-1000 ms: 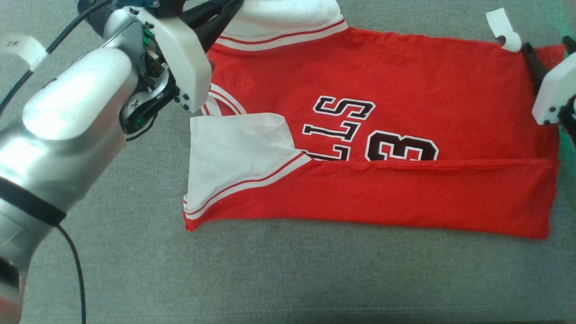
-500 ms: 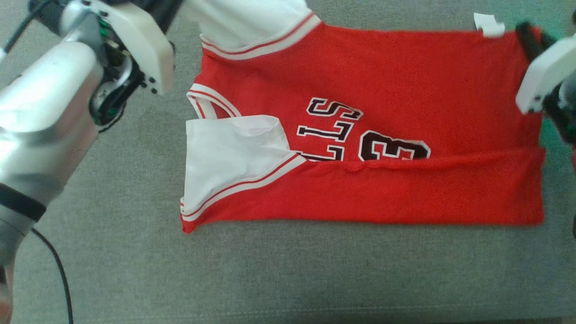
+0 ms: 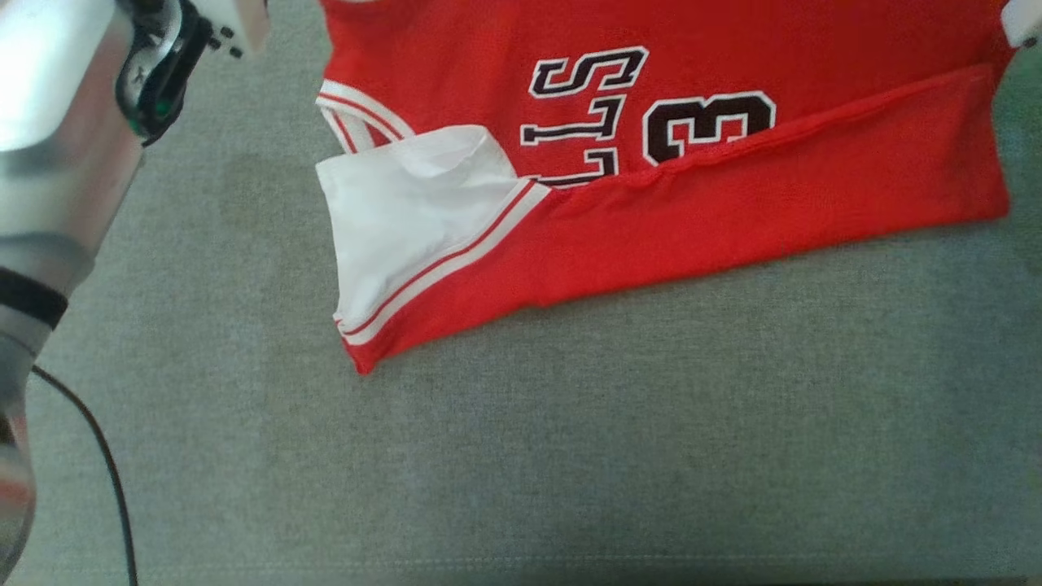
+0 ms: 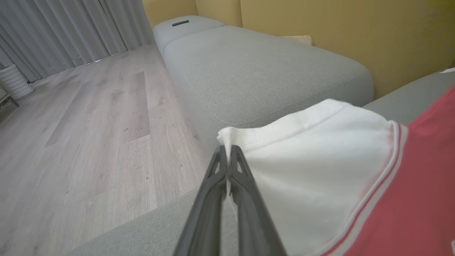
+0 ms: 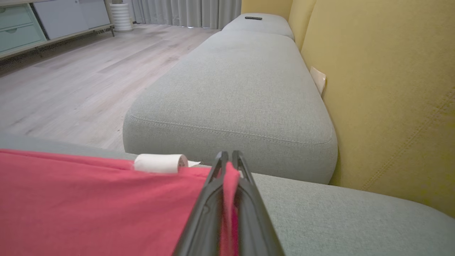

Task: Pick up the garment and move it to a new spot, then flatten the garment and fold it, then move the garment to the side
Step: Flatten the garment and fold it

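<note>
Clamping the garment point(image 3: 814, 187) in wrist views: left jaws on sleeve point(image 4: 320, 170), right on hem point(image 5: 193, 179).

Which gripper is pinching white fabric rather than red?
The left gripper, shut on the white shoulder panel of the jersey; the right gripper pinches its red edge instead.

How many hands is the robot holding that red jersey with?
2. The left fingers pinch the jersey at a white corner; the right fingers pinch a red corner beside a rolled white tag.
</note>
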Controlling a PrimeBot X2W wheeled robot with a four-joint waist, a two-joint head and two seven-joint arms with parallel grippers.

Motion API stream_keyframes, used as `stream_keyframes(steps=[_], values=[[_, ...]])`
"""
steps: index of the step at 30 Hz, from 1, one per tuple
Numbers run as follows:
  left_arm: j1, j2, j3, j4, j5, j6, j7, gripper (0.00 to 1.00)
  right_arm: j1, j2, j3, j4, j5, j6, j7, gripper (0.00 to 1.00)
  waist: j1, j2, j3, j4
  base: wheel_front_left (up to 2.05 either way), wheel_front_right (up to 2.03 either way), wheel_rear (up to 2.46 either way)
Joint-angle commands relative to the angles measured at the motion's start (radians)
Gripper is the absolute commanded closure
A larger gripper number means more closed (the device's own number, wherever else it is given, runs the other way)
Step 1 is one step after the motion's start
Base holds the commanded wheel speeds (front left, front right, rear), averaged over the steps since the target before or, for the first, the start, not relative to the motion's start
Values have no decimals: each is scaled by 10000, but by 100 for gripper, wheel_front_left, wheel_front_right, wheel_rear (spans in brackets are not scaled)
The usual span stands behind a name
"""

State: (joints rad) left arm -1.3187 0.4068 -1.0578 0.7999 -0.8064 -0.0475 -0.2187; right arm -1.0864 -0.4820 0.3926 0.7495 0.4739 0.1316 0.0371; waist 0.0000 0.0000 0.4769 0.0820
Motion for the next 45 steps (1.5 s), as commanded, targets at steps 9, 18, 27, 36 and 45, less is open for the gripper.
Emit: stream_keyframes(steps=[9, 18, 27, 36, 45], values=[[-256, 92, 169, 460, 350, -403, -371, 100, 241, -302, 1227, 240, 260, -9, -706, 100, 0, 0, -289, 234, 0, 0, 0], [897, 568, -689, -574, 453, -735, -53, 100, 1497, -1647, 2839, -539, 1821, -9, -431, 100, 0, 0, -1092, 473, 0, 0, 0], [2326, 1553, -1275, -2815, -612, -811, 1317, 100, 2600, -3226, 4404, -1557, 3174, -9, 498, 100, 0, 0, -1686, 631, 0, 0, 0], [3070, 2790, -1786, -5440, -1982, -829, 3444, 100, 2959, -3974, 5420, -1992, 3907, -9, 1075, 100, 0, 0, -2025, 671, 0, 0, 0], [3254, 3355, -2017, -6633, -2407, -830, 4548, 100, 2935, -4223, 5992, -2173, 4376, -9, 1700, 100, 0, 0, -1945, 675, 0, 0, 0]])
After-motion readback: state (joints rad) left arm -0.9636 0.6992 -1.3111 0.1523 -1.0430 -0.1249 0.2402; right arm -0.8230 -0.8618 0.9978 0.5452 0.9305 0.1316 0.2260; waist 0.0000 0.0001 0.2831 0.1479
